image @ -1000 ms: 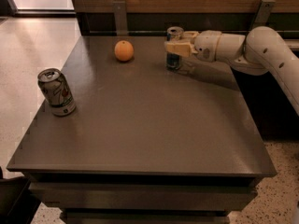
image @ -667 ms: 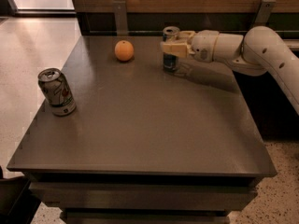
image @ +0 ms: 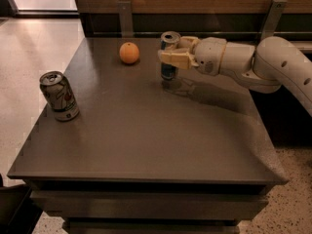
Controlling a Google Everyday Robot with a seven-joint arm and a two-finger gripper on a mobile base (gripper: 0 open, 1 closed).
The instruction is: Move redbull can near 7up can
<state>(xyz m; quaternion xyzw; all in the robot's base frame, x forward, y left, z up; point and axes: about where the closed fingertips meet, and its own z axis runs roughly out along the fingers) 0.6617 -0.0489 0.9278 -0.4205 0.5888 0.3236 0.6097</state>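
Observation:
The redbull can [image: 168, 71] is a slim silver-blue can at the back middle of the dark table [image: 146, 130]. My gripper [image: 171, 56] comes in from the right and is shut on the redbull can around its middle, holding it upright just above or on the tabletop. The 7up can [image: 59, 96] is a wider whitish can with green and red markings. It stands, slightly tilted, near the table's left edge, far to the left and nearer the front than the redbull can.
An orange [image: 129, 52] lies on the table at the back, just left of the redbull can. A wooden wall with metal brackets [image: 125, 16] runs behind the table. Pale floor lies to the left.
My gripper has carried the redbull can a short way to the left, toward the orange. The 7up can and the orange have not moved.

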